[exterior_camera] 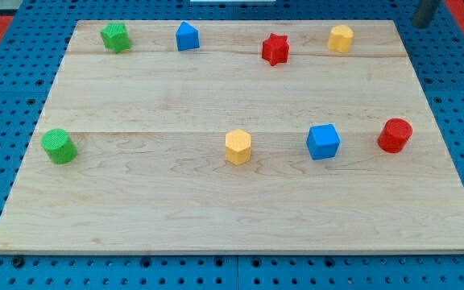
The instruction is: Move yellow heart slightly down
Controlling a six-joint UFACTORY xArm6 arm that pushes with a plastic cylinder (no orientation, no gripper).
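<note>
The yellow heart sits near the view's top right of the wooden board, close to the board's top edge. The dark rod shows at the view's top right corner, beyond the board's top edge. My tip is to the right of the yellow heart and a little above it, well apart from it. Nothing touches the heart.
Along the top stand a green star, a blue pentagon-like block and a red star. Across the middle stand a green cylinder, a yellow hexagon, a blue cube and a red cylinder.
</note>
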